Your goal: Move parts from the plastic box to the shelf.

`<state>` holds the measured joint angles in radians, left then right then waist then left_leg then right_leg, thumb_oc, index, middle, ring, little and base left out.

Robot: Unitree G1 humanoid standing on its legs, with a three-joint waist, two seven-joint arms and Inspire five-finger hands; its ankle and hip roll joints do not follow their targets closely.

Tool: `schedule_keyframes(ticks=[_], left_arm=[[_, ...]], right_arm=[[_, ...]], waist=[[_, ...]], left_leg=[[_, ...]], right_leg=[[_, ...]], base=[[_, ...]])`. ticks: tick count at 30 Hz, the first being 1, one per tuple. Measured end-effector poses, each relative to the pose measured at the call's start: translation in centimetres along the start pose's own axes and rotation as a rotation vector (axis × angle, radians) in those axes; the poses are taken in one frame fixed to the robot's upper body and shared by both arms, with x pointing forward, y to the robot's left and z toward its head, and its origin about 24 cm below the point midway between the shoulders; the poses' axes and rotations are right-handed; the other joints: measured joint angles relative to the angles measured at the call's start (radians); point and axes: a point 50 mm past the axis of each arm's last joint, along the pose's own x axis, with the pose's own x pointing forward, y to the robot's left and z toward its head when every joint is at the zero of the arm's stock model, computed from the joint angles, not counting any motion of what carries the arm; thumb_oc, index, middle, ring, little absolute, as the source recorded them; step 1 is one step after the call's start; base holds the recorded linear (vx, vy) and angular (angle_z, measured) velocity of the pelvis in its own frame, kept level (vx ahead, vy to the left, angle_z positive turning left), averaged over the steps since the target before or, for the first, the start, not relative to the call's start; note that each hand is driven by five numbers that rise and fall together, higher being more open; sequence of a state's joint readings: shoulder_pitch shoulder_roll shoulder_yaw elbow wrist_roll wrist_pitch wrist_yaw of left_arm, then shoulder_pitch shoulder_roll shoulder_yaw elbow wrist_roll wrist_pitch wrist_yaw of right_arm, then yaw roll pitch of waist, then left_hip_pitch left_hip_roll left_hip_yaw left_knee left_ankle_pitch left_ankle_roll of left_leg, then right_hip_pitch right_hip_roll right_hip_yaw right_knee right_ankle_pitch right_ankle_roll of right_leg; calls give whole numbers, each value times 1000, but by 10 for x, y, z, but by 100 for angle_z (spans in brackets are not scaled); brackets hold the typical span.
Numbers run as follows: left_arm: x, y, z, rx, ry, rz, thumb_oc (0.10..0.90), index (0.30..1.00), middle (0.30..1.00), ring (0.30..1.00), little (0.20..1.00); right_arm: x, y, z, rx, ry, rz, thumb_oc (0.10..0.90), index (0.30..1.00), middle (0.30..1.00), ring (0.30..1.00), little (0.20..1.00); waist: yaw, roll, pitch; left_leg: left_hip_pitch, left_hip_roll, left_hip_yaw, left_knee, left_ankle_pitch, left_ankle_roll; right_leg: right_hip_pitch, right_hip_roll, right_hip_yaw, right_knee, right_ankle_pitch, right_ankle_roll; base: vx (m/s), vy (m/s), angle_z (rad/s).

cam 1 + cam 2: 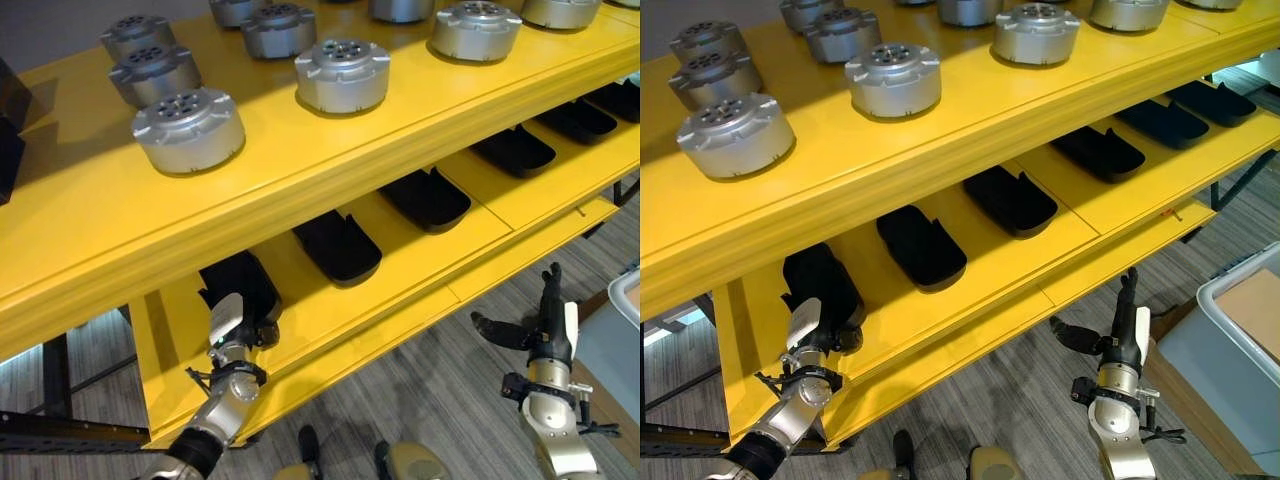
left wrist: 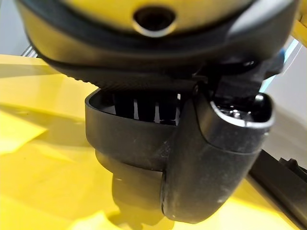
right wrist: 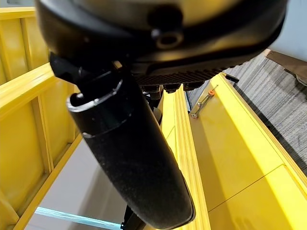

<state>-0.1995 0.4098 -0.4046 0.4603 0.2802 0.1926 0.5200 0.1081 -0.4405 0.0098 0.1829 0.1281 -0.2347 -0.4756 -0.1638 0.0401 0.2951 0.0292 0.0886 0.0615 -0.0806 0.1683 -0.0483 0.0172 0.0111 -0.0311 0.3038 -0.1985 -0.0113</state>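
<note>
Nearest, low at the right, the right hand (image 1: 545, 335) hangs over the grey floor (image 1: 430, 390) in front of the yellow shelf (image 1: 330, 190), apart from it; its fingers stand straight, its thumb sticks out to the left, and it holds nothing. Beside it at the right edge shows a corner of the pale plastic box (image 1: 1240, 330) with a brown sheet inside; no part can be made out in it.

At the near left, the left hand (image 1: 232, 325) reaches onto the lower board of the shelf and is letting go of the leftmost black part (image 1: 240, 282): in the left wrist view its thumb lies over the part's rim (image 2: 129, 139) with the fingers tucked inside the hollow.

On that lower board six black tray-like parts lie in one row, apart from each other, running from near left to far right: the one at the left hand, then a second (image 1: 338, 245), a third (image 1: 426, 198), a fourth (image 1: 514, 150), a fifth (image 1: 577, 120) and a sixth (image 1: 615, 100).

On the upper board, farther back, stand round silver metal parts with holes on top. Nine can be counted in the left eye view, some cut by the picture's edge: three at the left, the nearest (image 1: 188, 130) largest, one in the middle (image 1: 342, 75), and others along the far side.
</note>
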Motion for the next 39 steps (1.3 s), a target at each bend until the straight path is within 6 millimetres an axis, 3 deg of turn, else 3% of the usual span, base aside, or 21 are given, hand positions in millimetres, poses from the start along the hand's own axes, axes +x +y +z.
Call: schedule_keyframes(ticks=[20,27,39], left_arm=[[-3,4,7,72,-48,13,900,1000,1000,1000,1000],[-4,9,10,170,-116,9,900,1000,1000,1000,1000],[-14,3,14,182,-152,-44,900,1000,1000,1000,1000]], right_arm=[[0,0,0,-1,2,8,900,1000,1000,1000,1000],[0,0,0,-2,3,5,900,1000,1000,1000,1000],[0,-1,0,-3,3,-16,900,1000,1000,1000,1000]], waist=[[1,3,-1],[1,2,0],[3,10,5]], left_leg=[[-12,1,-13,0,5,-3],[-14,1,-13,0,9,-4],[-25,1,-15,0,9,-5]], right_leg=[[-7,2,-9,-1,0,0],[-8,1,-9,-4,0,0],[-17,2,-11,-7,0,0]], base=[[-1,0,1],[-5,0,0],[0,0,0]])
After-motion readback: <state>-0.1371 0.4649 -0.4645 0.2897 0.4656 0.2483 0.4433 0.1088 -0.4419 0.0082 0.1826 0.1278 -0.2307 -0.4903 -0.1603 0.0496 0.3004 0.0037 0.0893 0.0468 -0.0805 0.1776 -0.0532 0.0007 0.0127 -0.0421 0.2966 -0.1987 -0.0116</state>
